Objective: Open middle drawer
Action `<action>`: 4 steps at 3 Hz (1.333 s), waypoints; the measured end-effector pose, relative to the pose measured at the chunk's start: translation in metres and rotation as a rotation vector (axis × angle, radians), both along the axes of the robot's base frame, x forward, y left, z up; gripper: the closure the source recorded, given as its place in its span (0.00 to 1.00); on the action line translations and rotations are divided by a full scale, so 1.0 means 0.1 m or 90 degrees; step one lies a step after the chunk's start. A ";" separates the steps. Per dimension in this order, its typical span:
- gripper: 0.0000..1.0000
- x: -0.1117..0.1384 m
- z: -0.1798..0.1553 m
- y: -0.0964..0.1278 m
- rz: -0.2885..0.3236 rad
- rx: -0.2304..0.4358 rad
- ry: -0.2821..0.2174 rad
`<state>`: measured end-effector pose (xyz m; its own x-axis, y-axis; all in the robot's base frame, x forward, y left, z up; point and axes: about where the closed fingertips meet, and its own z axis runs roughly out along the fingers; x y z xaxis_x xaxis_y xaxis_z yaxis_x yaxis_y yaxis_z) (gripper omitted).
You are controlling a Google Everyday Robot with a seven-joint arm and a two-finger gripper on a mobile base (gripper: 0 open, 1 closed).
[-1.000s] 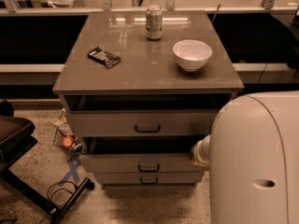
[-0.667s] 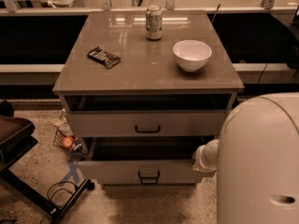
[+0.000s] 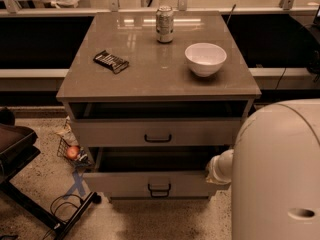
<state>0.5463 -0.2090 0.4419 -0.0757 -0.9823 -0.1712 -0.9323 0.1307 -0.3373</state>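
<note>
The middle drawer (image 3: 120, 183) of the grey-beige cabinet stands pulled out toward me, its dark inside open above its front and its small dark bar handle (image 3: 159, 188) at centre. The top drawer (image 3: 115, 132) above it is also slightly out. The lowest drawer is hidden under the middle one. My gripper shows in part, just left of my arm's big white shell (image 3: 280, 174) at the lower right. Its rounded white part (image 3: 220, 167) pokes out by the right end of the middle drawer's front.
On the cabinet top (image 3: 150, 79) stand a soda can (image 3: 164, 24), a white bowl (image 3: 205, 59) and a dark snack packet (image 3: 111, 61). A dark chair base (image 3: 30, 204) and cables lie on the floor at left, by a small wire basket (image 3: 70, 151).
The middle drawer has slid farther out toward me and now covers the lowest drawer's front. My arm's shell has drawn back to the right.
</note>
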 end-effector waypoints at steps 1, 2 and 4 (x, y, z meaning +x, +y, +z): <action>0.59 0.00 -0.01 0.01 0.001 0.000 0.001; 0.35 -0.01 -0.01 0.01 0.001 0.000 0.002; 0.00 -0.01 -0.03 0.02 0.002 0.000 0.003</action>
